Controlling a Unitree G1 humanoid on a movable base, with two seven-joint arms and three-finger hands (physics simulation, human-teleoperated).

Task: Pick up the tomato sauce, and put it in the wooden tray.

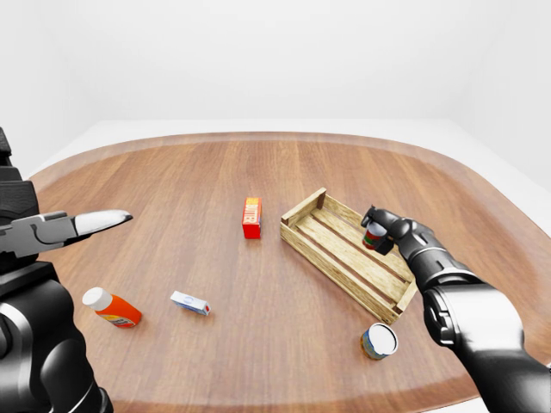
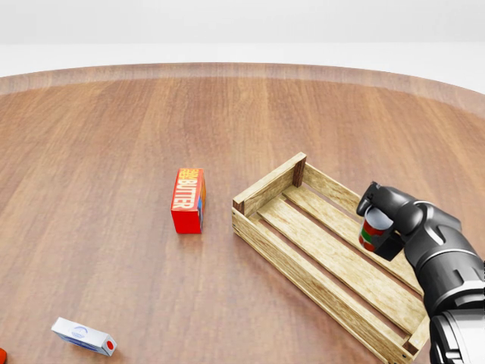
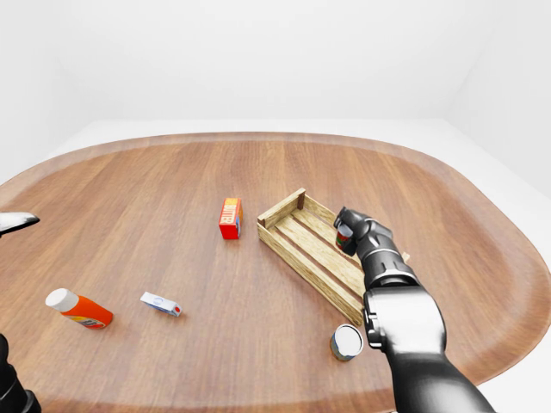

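The tomato sauce (image 2: 372, 232) is a small can with a red and green label. My right hand (image 2: 381, 218) is shut round it and holds it upright over the right half of the wooden tray (image 2: 269, 186), low above the slats. I cannot tell whether the can touches the slats. The tray is a slatted crate that lies at an angle, right of the table's middle. My left hand (image 1: 84, 225) is at the left edge of the left-eye view, open and empty, raised above the table and far from the tray.
A red butter box (image 2: 188, 200) stands left of the tray. A small white and blue box (image 2: 83, 337) and an orange bottle (image 1: 112, 307) lie at the lower left. A tin can (image 1: 379, 341) lies below the tray near the table edge.
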